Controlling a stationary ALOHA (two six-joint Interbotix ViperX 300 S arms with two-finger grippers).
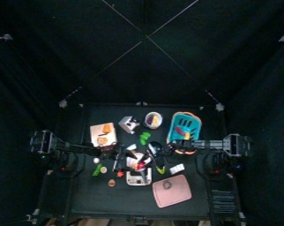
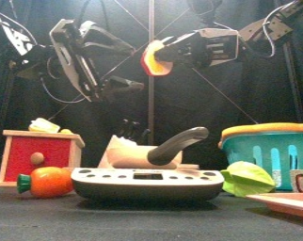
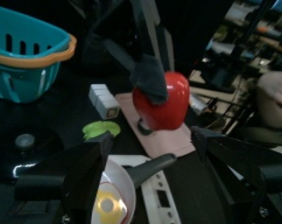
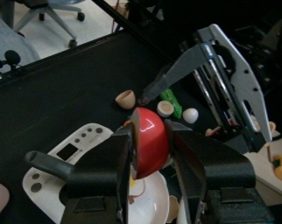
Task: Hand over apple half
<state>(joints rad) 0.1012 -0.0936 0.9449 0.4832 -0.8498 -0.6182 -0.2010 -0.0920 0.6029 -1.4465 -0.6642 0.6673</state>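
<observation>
- Jaws of your right gripper point(image 4: 151, 175) pinch the apple half point(image 2: 155, 59) by its sides, high above the table in the front view.
- Apple half looks light, rigid and smooth-skinned, likely slick; take it across the red rounded back, clear of the right fingers.
- Your left gripper point(image 2: 79, 52) hangs just beside it, jaws spread wide and empty, apart from the fruit.
- Below sit a toy stove, a teal basket point(image 2: 270, 151), a red box point(image 2: 41, 153) and a pink board point(image 3: 167, 136); nothing stands between the two grippers.
</observation>
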